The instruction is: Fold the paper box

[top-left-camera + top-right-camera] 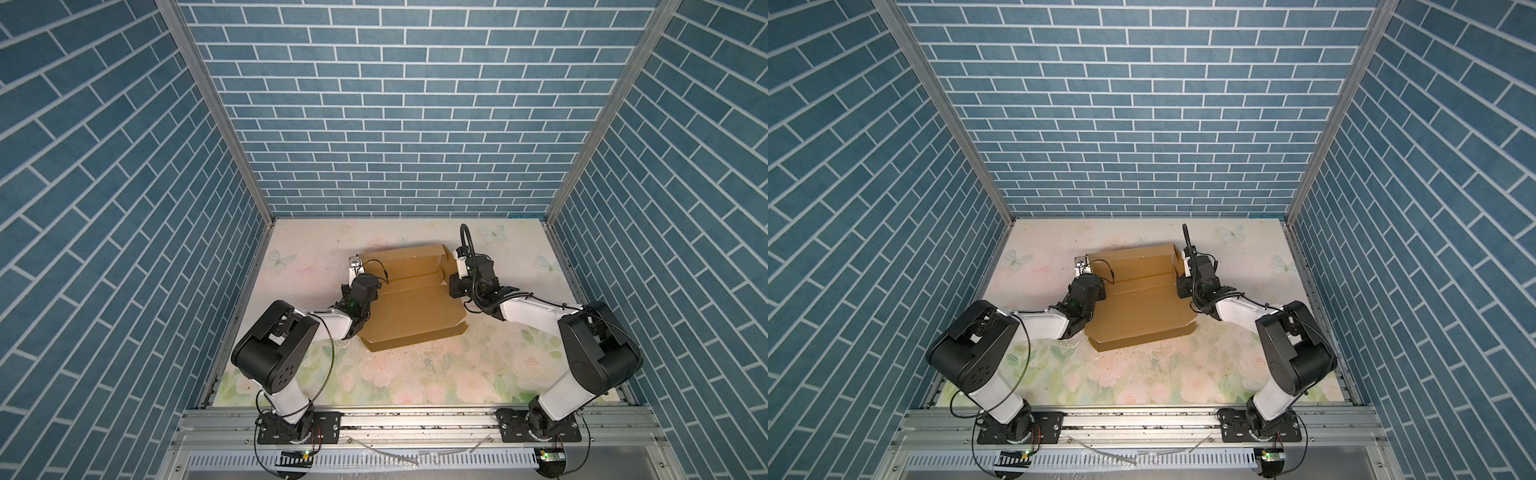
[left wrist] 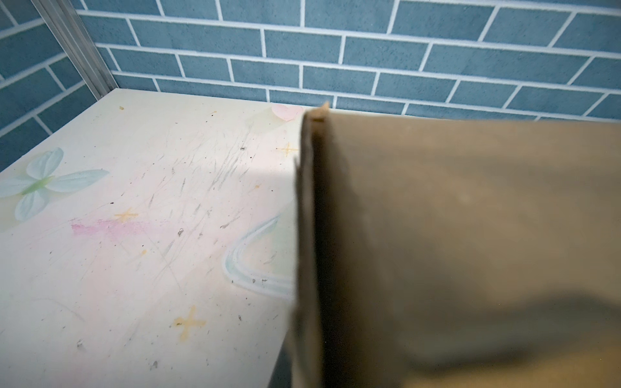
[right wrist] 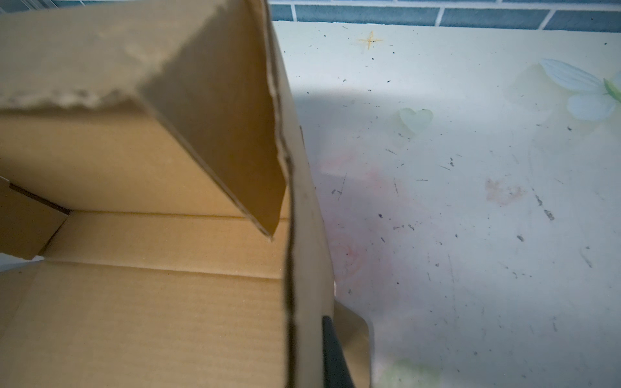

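My right pincer [image 1: 451,283] pinched the paper box [image 1: 411,309] wall, centre right; my left pincer [image 1: 361,277] was pressed shut; I needed even, upright lifts.

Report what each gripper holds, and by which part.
The right gripper pinches the paper box by its upright right side wall. The left gripper, fingers mostly hidden, appears to pinch the left side wall.

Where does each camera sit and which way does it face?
Top view: high over front rail, looking down toward back wall; paper box, left arm, right arm.
Top view: alongside, same aim; box, both arms.
Left wrist: hard against the box's left wall, facing the back wall; dark fingertip.
Right wrist: over the box's right wall, looking inside; dark finger.
Shared: the box, everywhere.
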`<action>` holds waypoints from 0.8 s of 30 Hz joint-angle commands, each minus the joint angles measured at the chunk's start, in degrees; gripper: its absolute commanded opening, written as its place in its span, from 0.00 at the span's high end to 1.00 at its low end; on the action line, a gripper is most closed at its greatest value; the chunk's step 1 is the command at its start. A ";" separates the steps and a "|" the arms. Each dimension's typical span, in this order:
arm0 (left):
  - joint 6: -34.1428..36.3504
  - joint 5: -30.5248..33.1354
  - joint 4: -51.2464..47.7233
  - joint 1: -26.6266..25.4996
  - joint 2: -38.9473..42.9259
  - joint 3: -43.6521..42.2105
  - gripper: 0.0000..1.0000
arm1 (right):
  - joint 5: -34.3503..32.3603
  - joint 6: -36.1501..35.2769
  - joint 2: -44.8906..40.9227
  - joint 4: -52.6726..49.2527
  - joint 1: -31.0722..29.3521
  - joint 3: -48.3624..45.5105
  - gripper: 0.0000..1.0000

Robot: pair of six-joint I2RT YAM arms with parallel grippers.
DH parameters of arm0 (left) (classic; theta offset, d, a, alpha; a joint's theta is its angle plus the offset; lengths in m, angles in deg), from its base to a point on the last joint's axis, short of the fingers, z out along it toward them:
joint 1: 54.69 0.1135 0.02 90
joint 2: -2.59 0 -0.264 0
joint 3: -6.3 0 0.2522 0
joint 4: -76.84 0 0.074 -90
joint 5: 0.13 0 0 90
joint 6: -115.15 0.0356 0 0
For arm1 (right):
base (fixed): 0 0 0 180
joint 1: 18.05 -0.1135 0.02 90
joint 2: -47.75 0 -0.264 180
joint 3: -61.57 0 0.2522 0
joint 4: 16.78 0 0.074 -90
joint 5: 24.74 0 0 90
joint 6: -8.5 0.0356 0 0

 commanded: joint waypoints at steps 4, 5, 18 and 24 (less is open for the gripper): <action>2.65 -5.19 -0.93 -0.80 -0.08 -2.08 1.00 | -0.21 -0.24 1.89 -6.28 -0.33 -0.14 0.88; 3.07 -5.59 -0.69 -0.77 -0.15 -2.16 1.00 | -0.22 -0.20 1.56 -6.54 -0.35 0.02 0.86; 5.48 -5.80 -0.84 -0.78 1.44 -3.64 1.00 | -0.16 -1.21 -0.86 -10.31 -0.33 2.48 0.68; 5.74 -5.65 -0.93 -0.80 1.04 -3.22 1.00 | 0.59 -2.14 -4.04 -10.85 -0.26 1.20 0.54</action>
